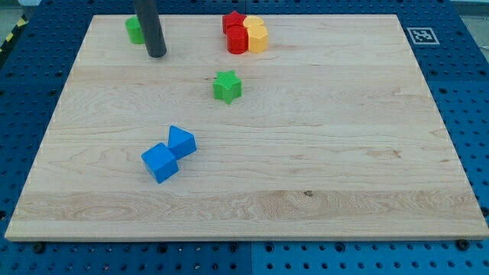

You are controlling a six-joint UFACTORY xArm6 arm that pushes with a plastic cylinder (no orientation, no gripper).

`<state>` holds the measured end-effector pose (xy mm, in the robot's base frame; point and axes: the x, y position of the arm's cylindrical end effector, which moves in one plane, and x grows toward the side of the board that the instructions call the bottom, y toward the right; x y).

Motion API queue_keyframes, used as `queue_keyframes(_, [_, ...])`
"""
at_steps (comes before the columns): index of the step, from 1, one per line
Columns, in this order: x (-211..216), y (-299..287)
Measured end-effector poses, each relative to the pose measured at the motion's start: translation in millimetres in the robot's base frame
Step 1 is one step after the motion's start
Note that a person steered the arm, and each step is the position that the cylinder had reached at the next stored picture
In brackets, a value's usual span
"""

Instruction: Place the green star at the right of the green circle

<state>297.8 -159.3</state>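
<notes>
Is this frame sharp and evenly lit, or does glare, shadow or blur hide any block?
Camera view: evenly lit, no glare on the wooden board; shadows short and soft; the green star and blue blocks are sharp; only the rod above my tip hides part of the green circle.

1. You get bright, even light across the whole table [306, 176].
2. Shadows under the blocks are short and soft.
3. No glare shows on the wood.
4. Focus is sharp throughout; the table's edges look slightly bowed.
</notes>
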Motion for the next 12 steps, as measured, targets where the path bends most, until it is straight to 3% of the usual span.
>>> queue_keyframes(2, [50.6, 1.2])
queue_keyframes(4, [138.8, 72.0])
queue_keyframes(5, [160.7, 134.2])
queue_keyframes(6, [160.7, 172.8])
queue_keyframes(7, [133.9, 174.1])
queue_keyframes(10, [124.6, 155.6])
queue_keyframes(12, [96.5, 127.3])
